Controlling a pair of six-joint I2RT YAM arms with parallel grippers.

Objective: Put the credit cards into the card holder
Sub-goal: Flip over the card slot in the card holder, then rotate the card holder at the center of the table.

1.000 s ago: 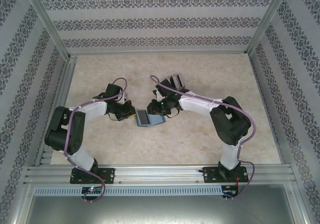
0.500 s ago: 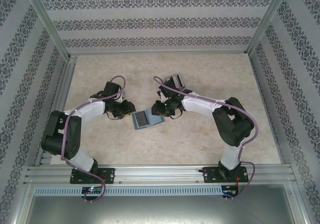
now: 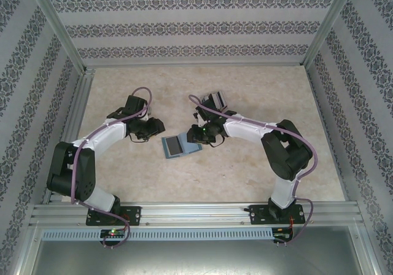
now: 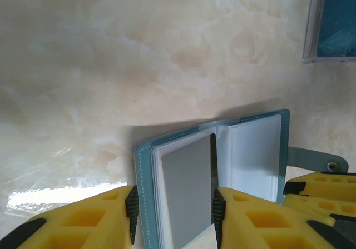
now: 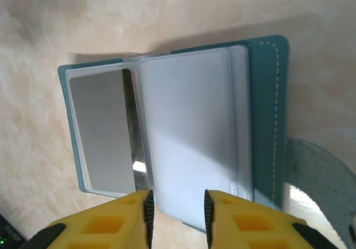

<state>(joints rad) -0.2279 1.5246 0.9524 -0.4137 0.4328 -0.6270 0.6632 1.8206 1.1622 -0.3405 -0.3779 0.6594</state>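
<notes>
So the card holder [image 3: 179,145] is lying open flat on the worktop [image 3: 245,183], pretty much in the middle between the two arms. One silver card [image 5: 105,132] sits in the clear sleeve on one page; the other page's sleeves look empty. Its snap strap [image 4: 317,160] sticks out to the side. The right gripper [image 5: 177,213] is down at the sleeves' edge, jaws narrow but with a visible gap, not pinching anything. The left gripper [image 4: 173,210] hangs just beside the holder, jaws moderately wide, holding nothing. The other credit cards [image 3: 215,98] sit further back, behind the right arm.
</notes>
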